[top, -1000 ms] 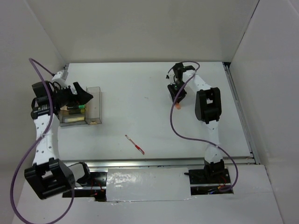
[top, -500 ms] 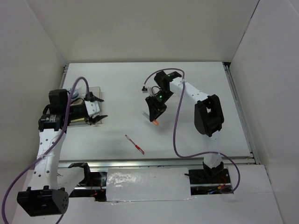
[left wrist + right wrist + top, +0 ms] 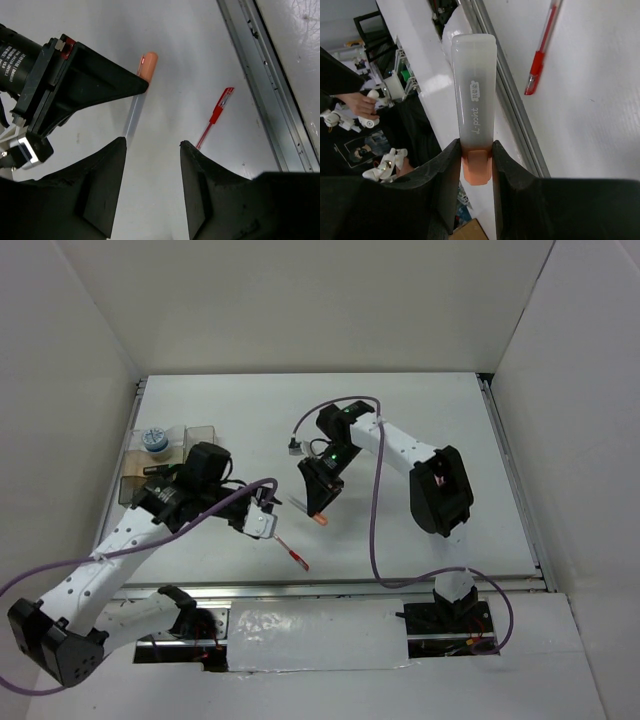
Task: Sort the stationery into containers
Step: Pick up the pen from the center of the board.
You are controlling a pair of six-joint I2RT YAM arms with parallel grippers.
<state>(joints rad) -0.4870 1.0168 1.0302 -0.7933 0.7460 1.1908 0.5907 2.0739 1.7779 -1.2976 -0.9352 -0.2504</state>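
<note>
Both arms have swung in toward the middle of the white worktop (image 3: 430,430) since a second ago. The left gripper (image 3: 262,522) has left the clear plastic container (image 3: 205,433) and now hovers with its fingers spread, just beside the red ballpoint pen (image 3: 291,552), which lies loose on the worktop near the front rail (image 3: 330,589). The right gripper (image 3: 475,160) pinches a translucent white marker with an orange cap (image 3: 474,85) at its orange end. The barrel reads "point" after a letter I cannot make out, below a tiny label too small to read.
</note>
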